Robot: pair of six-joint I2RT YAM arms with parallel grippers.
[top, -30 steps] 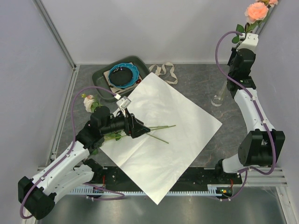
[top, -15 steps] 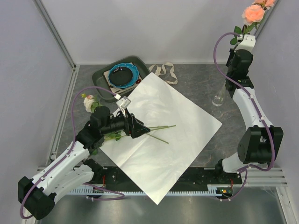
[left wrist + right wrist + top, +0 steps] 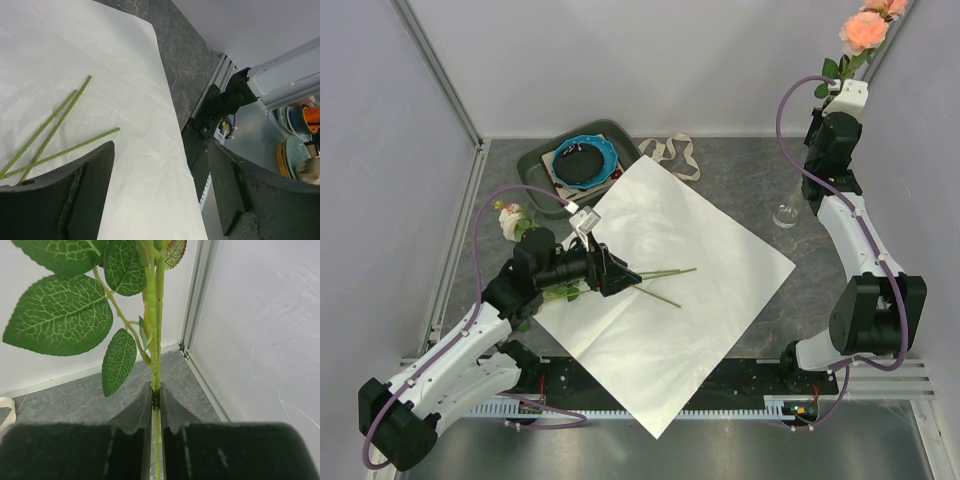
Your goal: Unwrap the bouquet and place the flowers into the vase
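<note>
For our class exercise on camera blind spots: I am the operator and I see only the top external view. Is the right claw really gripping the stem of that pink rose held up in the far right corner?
Observer: Yes. In the right wrist view the right claw is closed on the rose stem, just below its leaves.
Operator: Is the left claw holding anything?
Observer: No. The left wrist view shows the left claw wide open with nothing between its jaws.
Operator: What lies in front of it?
Observer: Three bare green stems, loose on the white paper.
</note>
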